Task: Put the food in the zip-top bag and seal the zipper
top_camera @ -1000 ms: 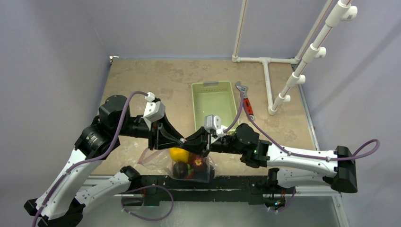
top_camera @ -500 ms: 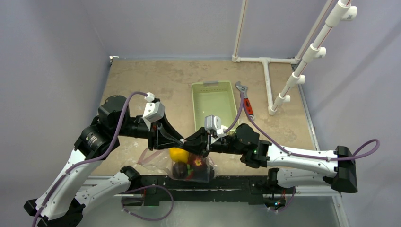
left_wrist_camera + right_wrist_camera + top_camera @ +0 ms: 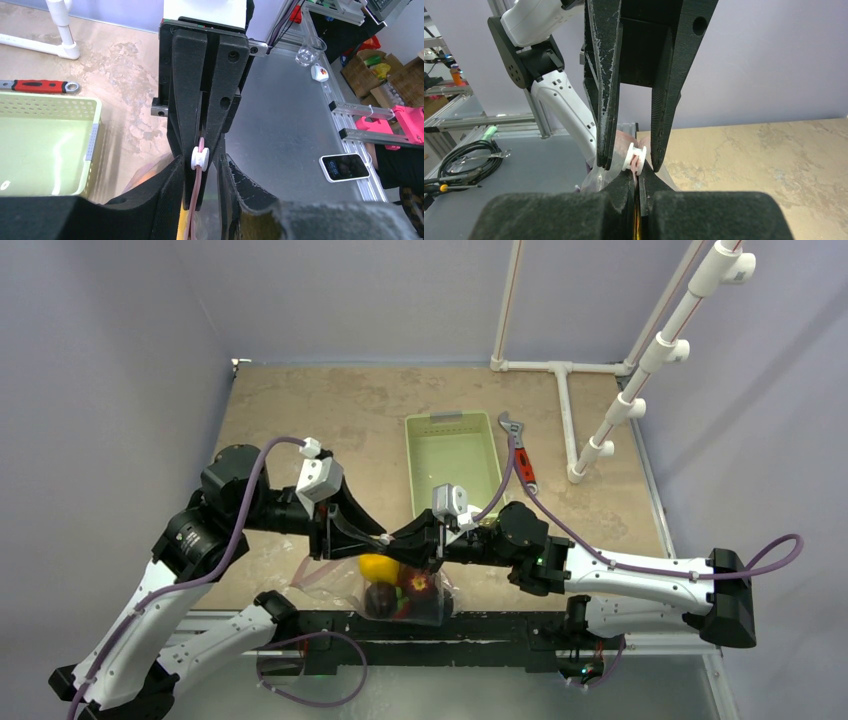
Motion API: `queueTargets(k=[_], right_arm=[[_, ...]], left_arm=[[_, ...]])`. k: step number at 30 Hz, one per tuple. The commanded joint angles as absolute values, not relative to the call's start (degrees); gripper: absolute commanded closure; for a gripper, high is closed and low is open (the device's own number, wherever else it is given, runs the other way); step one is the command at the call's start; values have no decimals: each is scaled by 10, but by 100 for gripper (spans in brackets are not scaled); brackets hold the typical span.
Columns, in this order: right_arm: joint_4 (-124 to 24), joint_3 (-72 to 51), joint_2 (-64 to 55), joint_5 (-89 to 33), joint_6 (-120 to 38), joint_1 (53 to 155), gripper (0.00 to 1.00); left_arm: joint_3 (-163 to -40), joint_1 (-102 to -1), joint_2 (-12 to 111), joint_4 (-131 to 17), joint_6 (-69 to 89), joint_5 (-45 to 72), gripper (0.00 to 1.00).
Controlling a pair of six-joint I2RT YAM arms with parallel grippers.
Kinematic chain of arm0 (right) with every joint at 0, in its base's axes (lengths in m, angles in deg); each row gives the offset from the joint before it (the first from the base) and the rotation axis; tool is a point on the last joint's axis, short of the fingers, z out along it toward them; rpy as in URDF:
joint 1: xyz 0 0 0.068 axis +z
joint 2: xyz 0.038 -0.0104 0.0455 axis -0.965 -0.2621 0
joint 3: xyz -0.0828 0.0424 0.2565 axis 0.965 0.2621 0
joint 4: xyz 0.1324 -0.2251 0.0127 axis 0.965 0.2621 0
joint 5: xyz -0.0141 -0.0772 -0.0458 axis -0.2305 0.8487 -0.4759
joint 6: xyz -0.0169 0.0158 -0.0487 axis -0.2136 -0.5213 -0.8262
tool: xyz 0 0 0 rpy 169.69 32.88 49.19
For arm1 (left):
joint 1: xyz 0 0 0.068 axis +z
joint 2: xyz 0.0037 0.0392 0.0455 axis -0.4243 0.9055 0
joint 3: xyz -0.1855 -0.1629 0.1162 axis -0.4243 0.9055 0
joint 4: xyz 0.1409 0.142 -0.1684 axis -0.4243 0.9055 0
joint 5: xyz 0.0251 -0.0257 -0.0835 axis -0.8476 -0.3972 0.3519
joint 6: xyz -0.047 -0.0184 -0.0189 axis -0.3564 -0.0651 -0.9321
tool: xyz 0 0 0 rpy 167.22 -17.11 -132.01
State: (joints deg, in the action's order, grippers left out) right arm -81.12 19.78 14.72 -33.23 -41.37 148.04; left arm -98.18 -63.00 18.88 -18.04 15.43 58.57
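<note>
No legible txt/labels/nos. in any view; display on small device point(image 3: 345, 167) too blurred.

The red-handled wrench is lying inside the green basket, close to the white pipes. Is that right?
Not quite. The red-handled wrench is not inside the green basket. It lies on the table beside it, just off the basket's right edge. It is close to the white pipes, as you said. The top external view shows this.
</note>
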Motion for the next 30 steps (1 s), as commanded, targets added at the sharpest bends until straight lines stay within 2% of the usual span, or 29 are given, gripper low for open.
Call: queueTargets(k=[1, 9, 14, 30], right_arm=[[-852, 192, 152, -332, -411, 1482, 100], [-852, 192, 152, -332, -409, 1483, 100], [-852, 193, 152, -327, -408, 1483, 100], [-846, 210, 191, -263, -410, 1483, 100]], left_arm=[[-996, -629, 185, -204, 148, 591, 71], [-994, -630, 186, -210, 146, 597, 81], [-991, -629, 186, -213, 145, 600, 100], [-973, -629, 172, -146, 172, 541, 100]])
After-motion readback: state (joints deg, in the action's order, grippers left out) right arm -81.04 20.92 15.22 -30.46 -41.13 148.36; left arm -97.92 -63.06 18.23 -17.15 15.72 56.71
